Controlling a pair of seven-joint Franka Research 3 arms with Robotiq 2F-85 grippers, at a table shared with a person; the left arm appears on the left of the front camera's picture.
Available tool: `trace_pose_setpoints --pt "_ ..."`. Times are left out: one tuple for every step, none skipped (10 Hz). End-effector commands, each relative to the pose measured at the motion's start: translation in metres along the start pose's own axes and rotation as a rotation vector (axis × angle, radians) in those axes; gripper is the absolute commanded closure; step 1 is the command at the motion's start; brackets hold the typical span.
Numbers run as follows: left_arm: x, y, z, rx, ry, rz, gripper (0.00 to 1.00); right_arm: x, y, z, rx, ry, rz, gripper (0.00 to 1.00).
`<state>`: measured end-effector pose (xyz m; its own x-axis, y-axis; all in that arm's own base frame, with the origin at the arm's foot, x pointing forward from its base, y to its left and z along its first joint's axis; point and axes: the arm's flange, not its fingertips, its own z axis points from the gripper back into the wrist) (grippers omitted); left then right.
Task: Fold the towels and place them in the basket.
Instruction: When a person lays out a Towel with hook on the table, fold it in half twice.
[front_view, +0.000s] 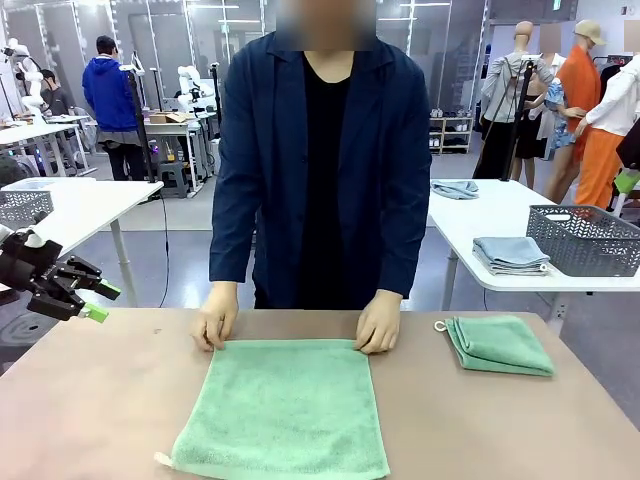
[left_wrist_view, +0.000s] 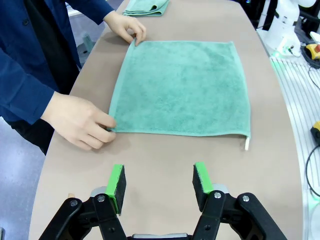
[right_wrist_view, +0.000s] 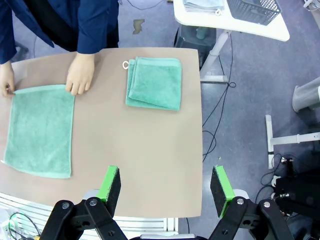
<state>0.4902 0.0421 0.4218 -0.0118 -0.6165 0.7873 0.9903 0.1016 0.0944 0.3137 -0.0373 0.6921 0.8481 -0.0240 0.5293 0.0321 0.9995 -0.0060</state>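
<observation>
A mint-green towel (front_view: 285, 410) lies spread flat at the middle of the brown table (front_view: 90, 400). The person's hands (front_view: 217, 320) hold down its two far corners. A second towel (front_view: 500, 345), folded, rests at the table's right with its white loop to the left. My left gripper (front_view: 101, 302) hovers open at the left edge; in the left wrist view it (left_wrist_view: 160, 177) is short of the flat towel (left_wrist_view: 182, 87), holding nothing. My right gripper (right_wrist_view: 165, 181) is open high above the table's right side, with the folded towel (right_wrist_view: 155, 82) ahead. The dark basket (front_view: 585, 240) stands on a neighbouring white table.
Folded grey-blue cloths (front_view: 510, 255) lie beside the basket on the white table at right. A lighter mesh basket (front_view: 22, 207) sits on another white table at left. Bare tabletop lies between the two towels and left of the flat one.
</observation>
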Motion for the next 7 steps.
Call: trace_pose_setpoints --pt "0.0012 -0.0005 0.0005 0.002 -0.002 -0.001 0.31 0.0001 0.0002 -0.0004 -0.006 -0.005 -0.009 0.10" --pt "0.0012 -0.0005 0.0005 0.002 -0.002 -0.001 0.31 0.0001 0.0002 -0.0004 -0.006 -0.005 -0.009 0.10" --pt "0.0012 -0.0005 0.0005 0.002 -0.002 -0.001 0.31 0.0001 0.0002 -0.0004 -0.006 -0.005 -0.009 0.10" --pt "0.0012 -0.0005 0.0005 0.002 -0.002 -0.001 0.31 0.0001 0.0002 -0.0004 -0.006 -0.005 -0.009 0.10" --pt "0.0012 -0.0005 0.0005 0.002 -0.002 -0.001 0.31 0.0001 0.0002 -0.0004 -0.006 -0.005 -0.009 0.10" --pt "0.0000 0.0000 0.0000 0.000 0.000 0.000 0.31 0.0000 0.0000 0.0000 0.000 0.000 0.000 0.09" --pt "0.0081 -0.0017 0.0019 0.009 0.011 -0.029 0.31 0.0043 0.0075 0.0000 0.012 -0.015 0.074 0.09"
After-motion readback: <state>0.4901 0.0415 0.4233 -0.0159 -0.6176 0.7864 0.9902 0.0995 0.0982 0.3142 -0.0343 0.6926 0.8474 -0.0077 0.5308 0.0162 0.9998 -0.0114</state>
